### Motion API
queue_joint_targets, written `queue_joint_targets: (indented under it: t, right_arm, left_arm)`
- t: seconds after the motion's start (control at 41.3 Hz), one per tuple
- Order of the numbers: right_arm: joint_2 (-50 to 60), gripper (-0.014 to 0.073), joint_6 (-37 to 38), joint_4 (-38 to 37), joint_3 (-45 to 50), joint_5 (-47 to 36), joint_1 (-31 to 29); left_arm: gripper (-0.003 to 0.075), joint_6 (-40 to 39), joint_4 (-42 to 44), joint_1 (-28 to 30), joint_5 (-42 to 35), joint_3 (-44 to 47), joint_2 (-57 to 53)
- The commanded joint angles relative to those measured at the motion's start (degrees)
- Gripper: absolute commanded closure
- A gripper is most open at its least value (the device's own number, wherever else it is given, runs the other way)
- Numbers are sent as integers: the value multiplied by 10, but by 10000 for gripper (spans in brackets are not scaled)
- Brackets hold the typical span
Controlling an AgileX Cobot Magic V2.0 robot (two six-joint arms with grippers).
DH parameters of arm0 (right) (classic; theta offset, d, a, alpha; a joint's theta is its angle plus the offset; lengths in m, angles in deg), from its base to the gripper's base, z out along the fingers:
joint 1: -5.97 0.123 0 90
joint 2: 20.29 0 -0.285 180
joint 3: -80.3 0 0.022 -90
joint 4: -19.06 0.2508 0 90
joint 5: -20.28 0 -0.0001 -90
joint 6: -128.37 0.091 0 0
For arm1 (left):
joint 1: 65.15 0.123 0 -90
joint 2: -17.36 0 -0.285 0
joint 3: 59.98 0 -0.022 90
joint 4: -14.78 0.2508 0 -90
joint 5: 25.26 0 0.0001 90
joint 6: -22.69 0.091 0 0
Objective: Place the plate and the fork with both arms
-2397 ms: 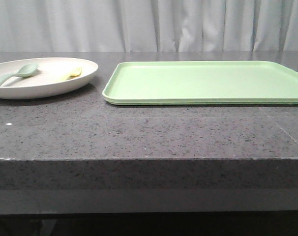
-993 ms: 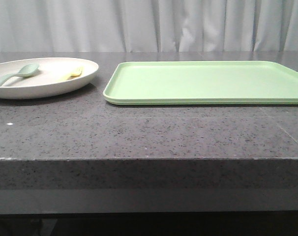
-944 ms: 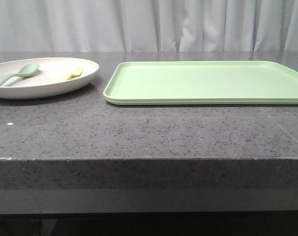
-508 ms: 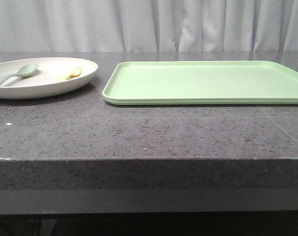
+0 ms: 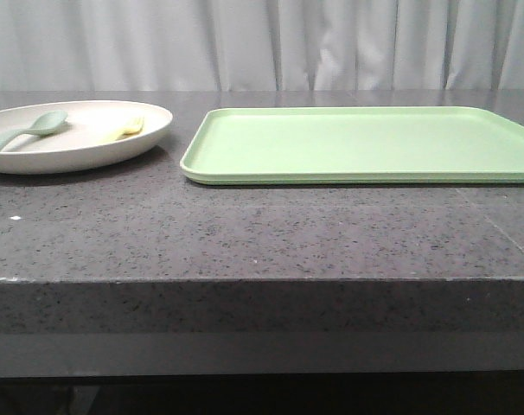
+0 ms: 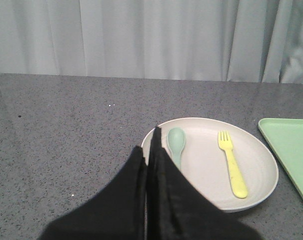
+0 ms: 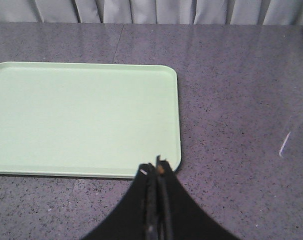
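- Plate (image 6: 261, 172) rests on the desk (image 6: 66, 130), just ahead of the left gripper (image 6: 150, 145), whose fingers are pressed together and empty.
- Fork (image 6: 231, 162) lies in the plate beside the spoon (image 6: 176, 142).
- Right gripper (image 7: 155, 167), closed on nothing, hovers above the table near the tray (image 7: 81, 117) edge.

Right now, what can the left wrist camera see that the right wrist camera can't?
Only the left wrist view shows the plate with the yellow fork and the spoon lying apart in it, plus the shut left gripper. Only the right wrist view shows the shut right gripper and most of the tray's flat inside. Both show the green tray, the gray table and the curtain.
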Motion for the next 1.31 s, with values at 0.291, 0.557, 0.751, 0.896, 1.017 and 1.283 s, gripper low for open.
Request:
queue_joint_targets:
  t: [0.291,0.557,0.751,0.896,1.017,1.283]
  right_arm:
    - [-5,75,-6,-7,-21,-79,1]
    - [-5,71,-6,-7,-21,-77,1]
    - [-5,71,-6,-7,-21,-77,1]
    - [-5,71,-6,-7,-21,-77,1]
    - [-5,71,-6,-7,-21,-77,1]
    - [-5,71,-6,-7,-21,-77,1]
  left_arm:
    - [127,0,2,0,-78,-15,8]
    - [111,0,2,0,-78,-15,8]
    - [111,0,-19,0,-81,-15,8]
    - [108,0,-19,0,-66,-31,23]
    - [108,0,-1,0,20,-81,83]
    - [108,0,32,0,240,-221,272]
